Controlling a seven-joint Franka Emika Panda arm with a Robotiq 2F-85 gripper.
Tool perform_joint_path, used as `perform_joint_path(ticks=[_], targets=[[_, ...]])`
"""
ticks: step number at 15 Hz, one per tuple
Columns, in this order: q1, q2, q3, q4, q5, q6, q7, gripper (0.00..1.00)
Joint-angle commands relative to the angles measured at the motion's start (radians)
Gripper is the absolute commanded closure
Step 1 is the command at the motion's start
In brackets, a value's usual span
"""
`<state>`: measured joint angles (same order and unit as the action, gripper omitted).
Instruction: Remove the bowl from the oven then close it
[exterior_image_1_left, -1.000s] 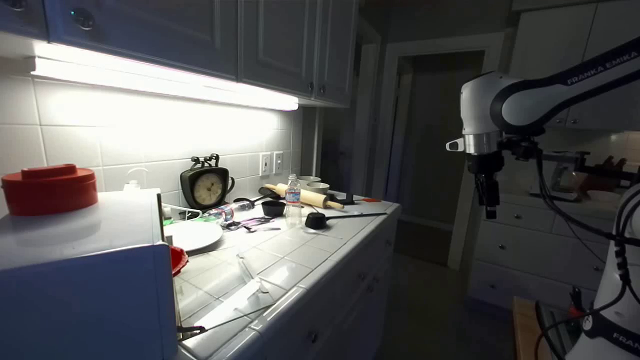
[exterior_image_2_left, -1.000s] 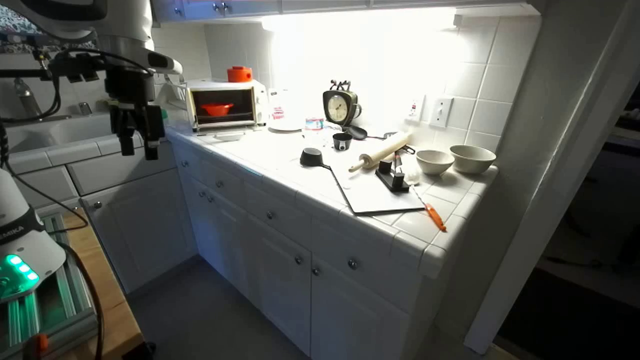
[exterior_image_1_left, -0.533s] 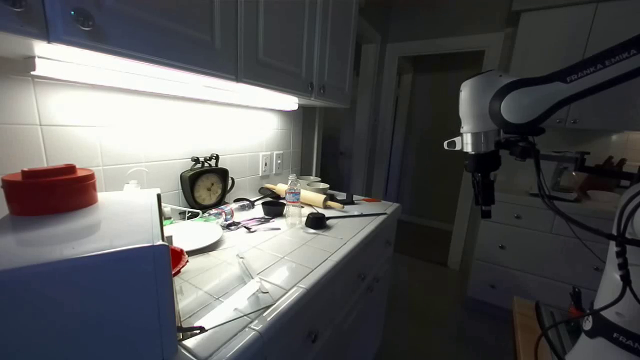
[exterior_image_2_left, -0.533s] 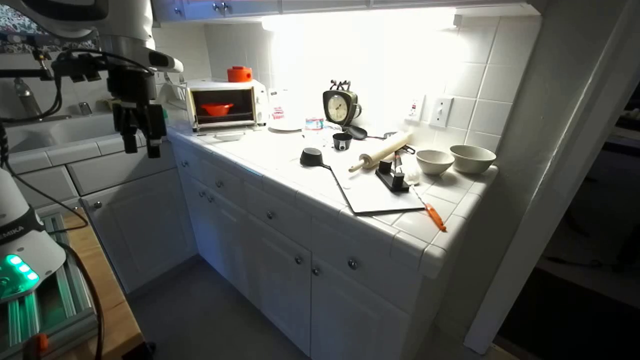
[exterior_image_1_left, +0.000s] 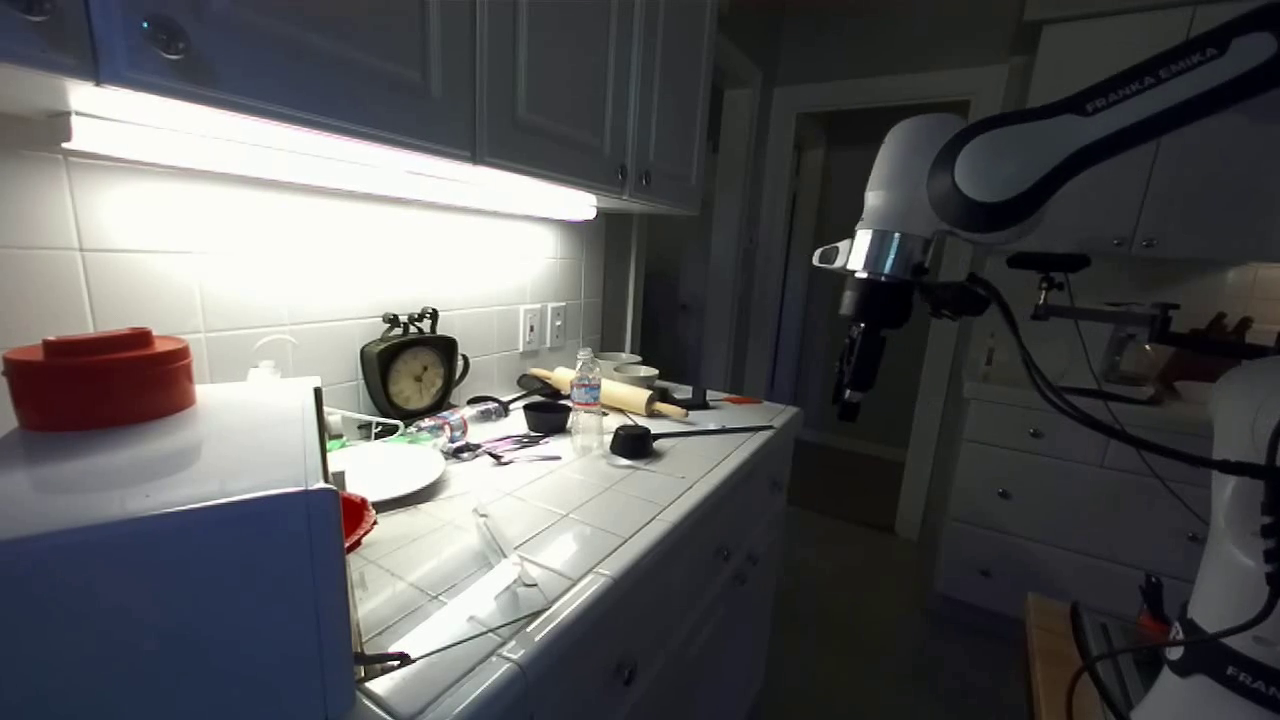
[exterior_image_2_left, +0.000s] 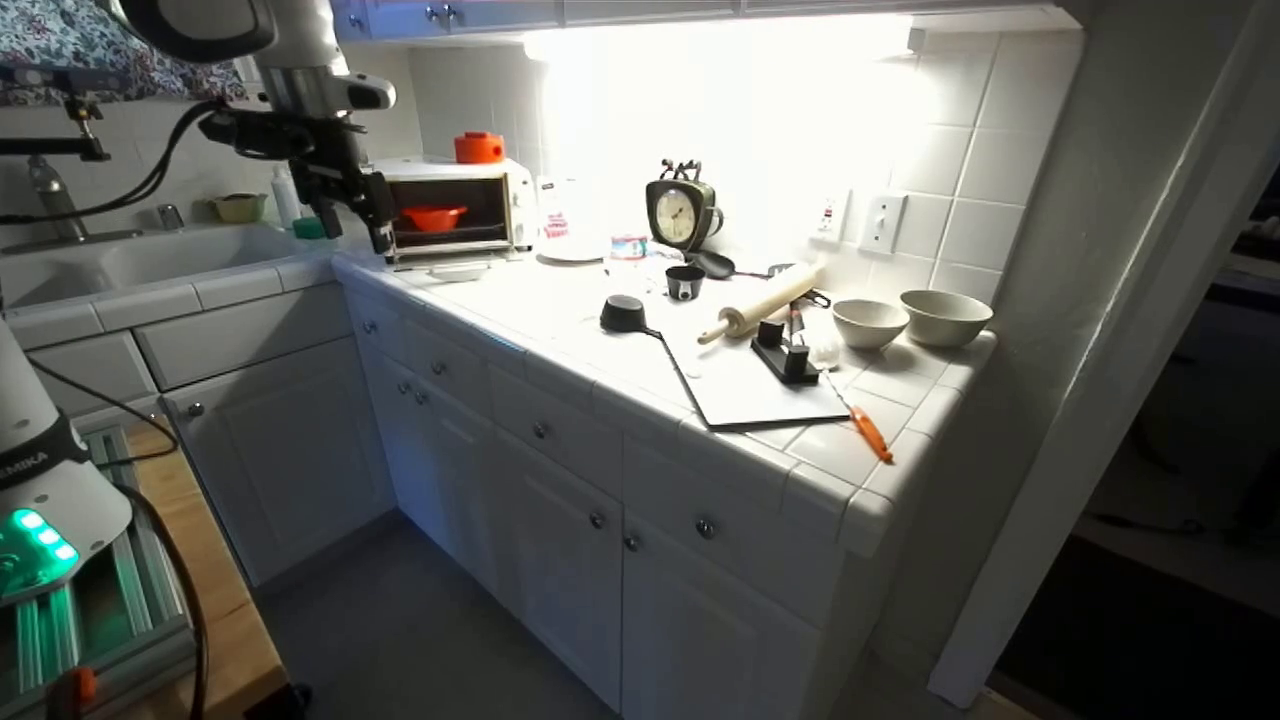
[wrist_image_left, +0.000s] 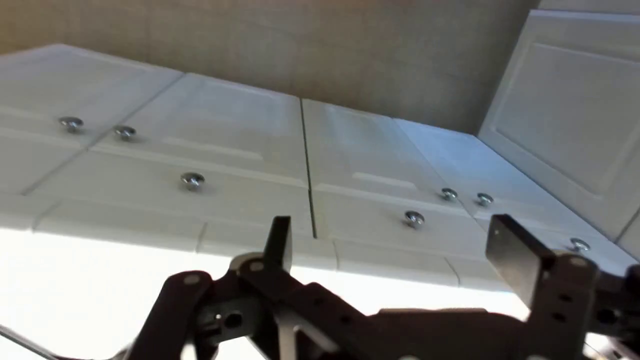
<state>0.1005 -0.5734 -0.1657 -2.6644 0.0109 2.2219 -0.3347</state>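
The bowl is small, red and shallow. It sits inside the white-grey oven, whose front is open; the door appears folded down low in front. In an exterior view only the bowl's rim shows past the oven's side wall. My gripper is in the air, tilted, apart from bowl and oven; in the other exterior view it overlaps the oven's left edge. It also hangs away from the counter in an exterior view. In the wrist view the gripper has its fingers wide apart with nothing between them.
A red lidded tub stands on the oven. A white plate, a clock, a bottle, a rolling pin and a black measuring cup are on the counter. Cabinets hang above it.
My arm has swung toward the counter and oven side, and the gripper has tilted from pointing nearly straight down. The bowl and oven have not moved.
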Motion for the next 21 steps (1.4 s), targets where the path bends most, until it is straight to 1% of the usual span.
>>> perform_joint_path(ticks=[1, 3, 4, 7, 11, 12, 13, 16, 17, 19, 21], targets=[[0.091, 0.122, 0.017, 0.082, 0.142, 0.105, -0.041, 0.00], [0.124, 0.172, 0.034, 0.118, 0.189, 0.130, -0.048, 0.00], [0.082, 0.108, 0.048, 0.068, 0.144, 0.108, -0.023, 0.00], [0.099, 0.159, 0.062, 0.104, 0.167, 0.121, -0.026, 0.00], [0.098, 0.165, 0.061, 0.108, 0.168, 0.121, -0.030, 0.00], [0.075, 0.188, 0.079, 0.114, 0.170, 0.166, 0.057, 0.00], [0.063, 0.205, 0.091, 0.121, 0.180, 0.183, 0.115, 0.00], [0.080, 0.283, 0.117, 0.151, 0.271, 0.295, 0.229, 0.00], [0.088, 0.304, 0.125, 0.157, 0.309, 0.335, 0.255, 0.00], [0.114, 0.369, 0.139, 0.194, 0.398, 0.421, 0.264, 0.00], [0.126, 0.440, 0.165, 0.247, 0.436, 0.495, 0.256, 0.00]])
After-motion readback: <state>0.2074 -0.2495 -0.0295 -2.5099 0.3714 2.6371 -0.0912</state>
